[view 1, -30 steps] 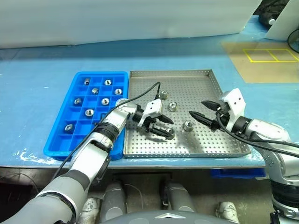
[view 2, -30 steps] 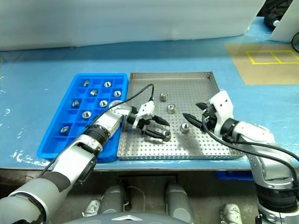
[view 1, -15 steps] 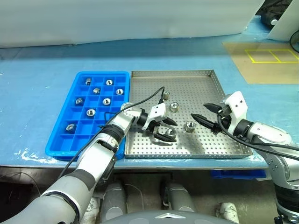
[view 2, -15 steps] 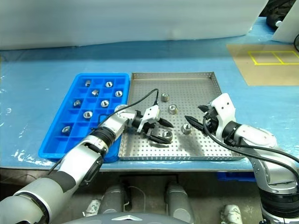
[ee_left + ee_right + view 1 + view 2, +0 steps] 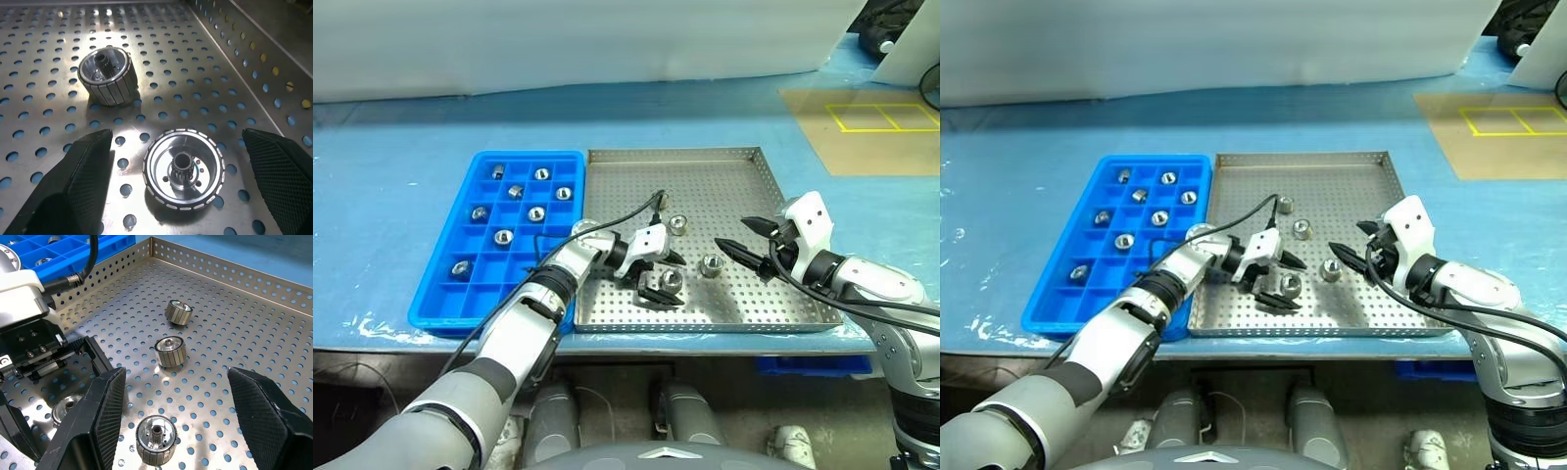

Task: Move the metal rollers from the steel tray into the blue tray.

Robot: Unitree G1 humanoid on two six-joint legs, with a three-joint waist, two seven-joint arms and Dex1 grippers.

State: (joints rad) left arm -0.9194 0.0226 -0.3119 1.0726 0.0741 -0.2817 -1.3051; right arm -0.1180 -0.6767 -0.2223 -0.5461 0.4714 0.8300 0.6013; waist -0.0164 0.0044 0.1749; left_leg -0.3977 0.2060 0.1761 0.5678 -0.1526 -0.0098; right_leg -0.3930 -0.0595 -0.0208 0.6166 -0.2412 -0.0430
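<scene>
So the left claw (image 5: 663, 277) is spread wide and sitting low over the steel tray (image 5: 724, 162), with one roller (image 5: 184, 169) right between its fingers but not pinched yet. From the left wrist view the roller stands on its flat end, hole facing up, and both finger pads have clear gaps to it.

If I were doing this grab, I'd first centre it: the roller looks a bit nearer one finger (image 5: 73, 183) than the other, so closing as-is would probably shove it across the perforated floor before it bites. Get the tips right down beside the ribbed wall, then close slowly (those shiny sides look slippery).

Three more rollers are in the steel tray: one (image 5: 712, 263) just beside the target, one (image 5: 677, 224) further back, and another (image 5: 663, 200) partly hidden behind the cable. The neighbour looks far enough off not to get clipped.

The right claw (image 5: 749, 246) hovers over the tray's right side, fingers apart, holding nothing. The blue tray (image 5: 440, 308) sits touching the steel one on the left, already with eight rollers in its compartments and plenty of free slots.
</scene>
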